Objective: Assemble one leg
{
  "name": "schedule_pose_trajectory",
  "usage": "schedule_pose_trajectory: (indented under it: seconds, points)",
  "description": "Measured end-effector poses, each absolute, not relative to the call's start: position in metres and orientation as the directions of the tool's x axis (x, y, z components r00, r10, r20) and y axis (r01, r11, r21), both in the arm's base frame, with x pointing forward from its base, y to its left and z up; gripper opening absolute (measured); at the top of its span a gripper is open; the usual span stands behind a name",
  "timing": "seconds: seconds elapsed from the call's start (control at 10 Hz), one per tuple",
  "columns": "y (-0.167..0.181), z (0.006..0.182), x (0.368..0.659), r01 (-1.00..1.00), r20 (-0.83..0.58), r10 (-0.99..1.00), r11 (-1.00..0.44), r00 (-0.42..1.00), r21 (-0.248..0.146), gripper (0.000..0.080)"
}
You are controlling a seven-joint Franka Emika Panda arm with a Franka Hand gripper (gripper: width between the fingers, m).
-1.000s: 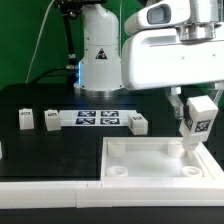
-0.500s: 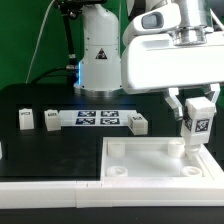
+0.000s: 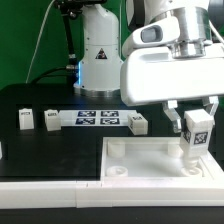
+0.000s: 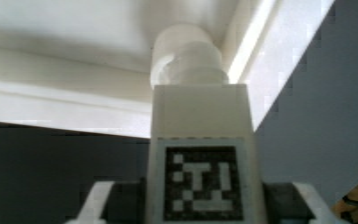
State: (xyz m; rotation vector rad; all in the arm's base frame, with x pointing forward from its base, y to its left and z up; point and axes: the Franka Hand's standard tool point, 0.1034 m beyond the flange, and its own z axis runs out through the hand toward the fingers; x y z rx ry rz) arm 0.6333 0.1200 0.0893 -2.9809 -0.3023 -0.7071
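My gripper (image 3: 194, 118) is shut on a white leg (image 3: 195, 133) with a black-and-white tag on its face. It holds the leg upright over the near right corner of the large white square panel (image 3: 140, 160), its lower end at or just above the corner socket. In the wrist view the leg (image 4: 201, 140) fills the middle, tag toward the camera, its round end pointing at the panel (image 4: 69, 90). The fingers (image 4: 105, 205) press both sides of the leg.
Three more white legs lie on the black table: two at the exterior view's left (image 3: 25, 119) (image 3: 50, 122) and one (image 3: 137, 123) just past the marker board (image 3: 97, 119). The robot base (image 3: 98, 50) stands behind.
The gripper with the leg has moved down, bringing the leg's lower end to the panel's near right corner.
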Motion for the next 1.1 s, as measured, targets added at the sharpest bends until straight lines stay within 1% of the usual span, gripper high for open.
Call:
schedule_pose_trajectory:
  seconds: [0.1, 0.4, 0.6, 0.7, 0.9, 1.0, 1.1]
  points:
    - [0.120, 0.088, 0.637, 0.202, 0.462, 0.173, -0.979, 0.870, -0.015, 0.0291]
    - [0.120, 0.081, 0.635, 0.203, 0.452, 0.174, -0.979, 0.875, -0.015, 0.0291]
    - [0.120, 0.079, 0.635, 0.202, 0.476, 0.172, -0.979, 0.862, -0.013, 0.0291]
    - [0.121, 0.074, 0.631, 0.197, 0.496, 0.165, -0.980, 0.852, -0.012, 0.0291]
    - [0.122, 0.071, 0.627, 0.180, 0.535, 0.153, -0.984, 0.831, 0.002, 0.0291]
    - [0.120, 0.068, 0.625, 0.178, 0.539, 0.152, -0.984, 0.829, 0.003, 0.0375]
    - [0.121, 0.068, 0.625, 0.179, 0.539, 0.152, -0.984, 0.829, 0.003, 0.0375]
